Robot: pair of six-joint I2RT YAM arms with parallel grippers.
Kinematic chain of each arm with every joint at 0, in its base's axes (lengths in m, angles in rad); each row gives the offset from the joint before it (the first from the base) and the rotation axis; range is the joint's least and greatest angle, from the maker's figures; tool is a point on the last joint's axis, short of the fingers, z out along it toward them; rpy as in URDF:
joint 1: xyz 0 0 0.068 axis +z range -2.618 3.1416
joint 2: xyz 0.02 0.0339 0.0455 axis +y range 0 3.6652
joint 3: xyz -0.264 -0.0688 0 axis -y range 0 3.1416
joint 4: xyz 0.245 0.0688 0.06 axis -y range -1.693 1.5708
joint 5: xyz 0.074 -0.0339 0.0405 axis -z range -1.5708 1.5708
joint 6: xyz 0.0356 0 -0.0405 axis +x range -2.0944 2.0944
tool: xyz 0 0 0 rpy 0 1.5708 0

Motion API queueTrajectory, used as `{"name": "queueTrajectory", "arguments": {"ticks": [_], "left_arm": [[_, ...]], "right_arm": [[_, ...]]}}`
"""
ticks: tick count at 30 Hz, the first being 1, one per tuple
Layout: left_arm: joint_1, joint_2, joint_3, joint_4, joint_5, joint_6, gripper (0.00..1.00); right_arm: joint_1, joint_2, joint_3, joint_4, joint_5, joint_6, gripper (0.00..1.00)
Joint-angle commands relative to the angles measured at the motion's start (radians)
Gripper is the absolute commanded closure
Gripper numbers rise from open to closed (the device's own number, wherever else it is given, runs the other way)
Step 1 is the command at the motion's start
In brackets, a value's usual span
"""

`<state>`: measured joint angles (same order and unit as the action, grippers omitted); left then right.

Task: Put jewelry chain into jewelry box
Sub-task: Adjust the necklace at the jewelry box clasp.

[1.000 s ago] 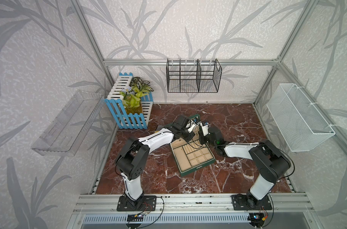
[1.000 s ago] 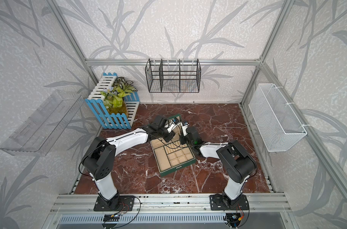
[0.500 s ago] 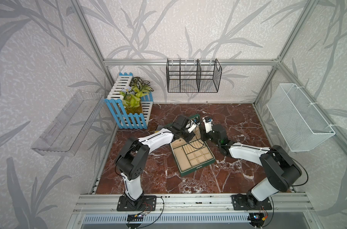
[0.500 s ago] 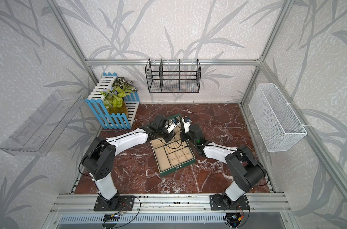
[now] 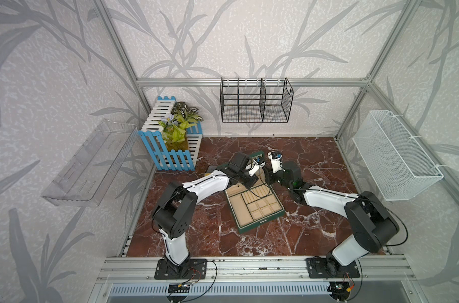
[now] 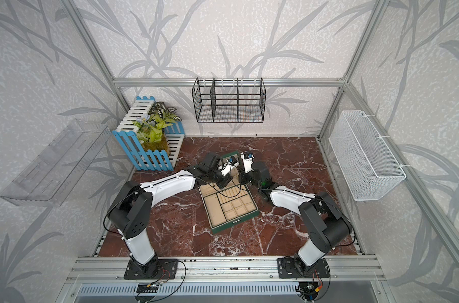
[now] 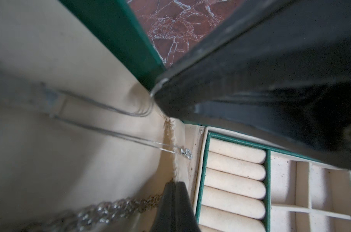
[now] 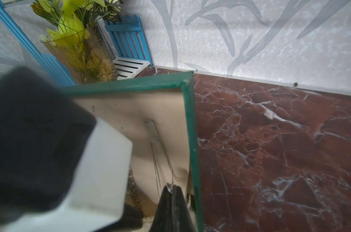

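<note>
The dark green jewelry box lies open on the marble floor, its cream-lined lid standing up. A thin silver chain hangs from a lid hook. My right gripper is shut on this chain near the lid's green edge. A thick linked jewelry chain lies against the lid lining. It runs into my left gripper, which is shut on its end beside the ring rolls. In both top views the two grippers meet at the lid's foot.
A blue and white fence planter stands at the back left. A black wire rack hangs on the back wall, a white mesh basket on the right wall and a clear shelf on the left wall.
The right arm has stretched out, its elbow swinging right, and its wrist has shifted a little toward the back by the lid. The left arm has stayed put.
</note>
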<state>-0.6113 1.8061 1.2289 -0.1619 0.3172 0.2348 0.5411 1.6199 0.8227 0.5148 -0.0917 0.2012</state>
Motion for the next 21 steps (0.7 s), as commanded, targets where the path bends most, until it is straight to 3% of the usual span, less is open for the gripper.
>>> {"name": "queueTrajectory", "arguments": {"ticks": [1,10,14,21], "left_arm": [[-0.002,-0.036,-0.010,0.017,0.031,0.009,1.00],[-0.003,-0.037,-0.010,0.016,0.025,0.011,1.00],[-0.003,-0.037,-0.009,0.017,0.025,0.011,1.00],[-0.003,-0.042,-0.013,0.026,0.018,0.007,1.00]], "right_arm": [[-0.003,0.029,0.035,-0.021,-0.032,0.013,1.00],[-0.006,0.060,0.041,-0.024,-0.008,0.023,1.00],[-0.008,0.058,0.036,-0.018,-0.002,0.032,0.86],[-0.009,0.035,0.022,-0.008,-0.003,0.044,0.79]]}}
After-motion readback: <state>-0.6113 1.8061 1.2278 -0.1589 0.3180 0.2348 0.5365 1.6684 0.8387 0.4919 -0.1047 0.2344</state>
